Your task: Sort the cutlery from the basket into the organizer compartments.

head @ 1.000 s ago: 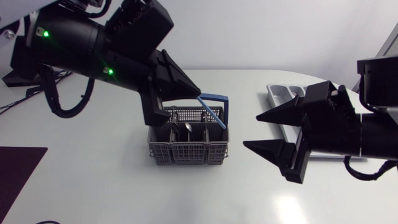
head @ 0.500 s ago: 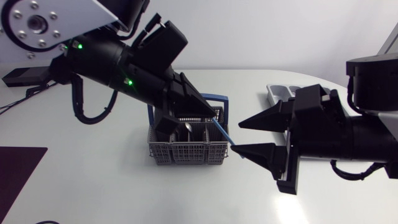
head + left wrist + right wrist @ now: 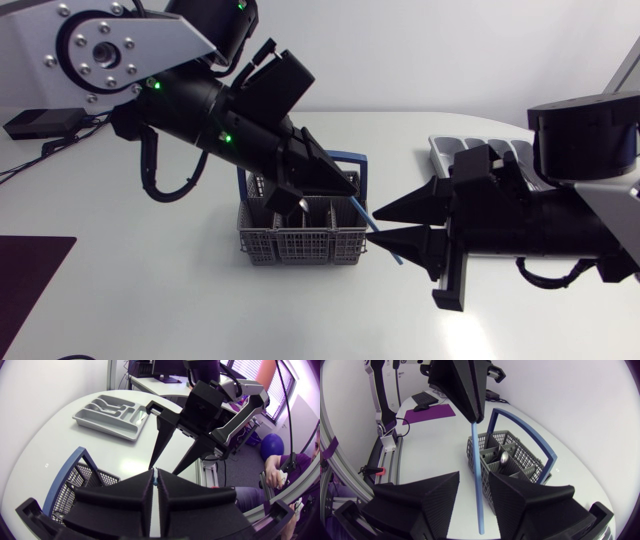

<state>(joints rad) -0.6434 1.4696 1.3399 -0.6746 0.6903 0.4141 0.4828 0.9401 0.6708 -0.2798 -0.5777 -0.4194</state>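
Note:
My left gripper [image 3: 350, 190] is shut on the end of a thin blue utensil [image 3: 381, 233], which slants down and right above the grey wire basket [image 3: 300, 243]. My right gripper [image 3: 380, 227] has come in from the right and straddles the utensil's free end. In the right wrist view the blue utensil [image 3: 478, 480] stands between my fingers [image 3: 435, 495] with a gap on each side, so that gripper is open. A metal spoon [image 3: 505, 457] stays in the basket [image 3: 520, 462]. The grey organizer [image 3: 110, 416] lies beyond my right arm; the head view shows the organizer [image 3: 447, 150] at the back right.
The basket's blue handle [image 3: 352, 160] stands upright just under my left gripper. A dark purple mat [image 3: 30, 280] lies at the table's left edge. Bare white table lies in front of the basket.
My left arm carried the blue utensil right and lower. My right gripper moved left around its free end, and its fingers narrowed.

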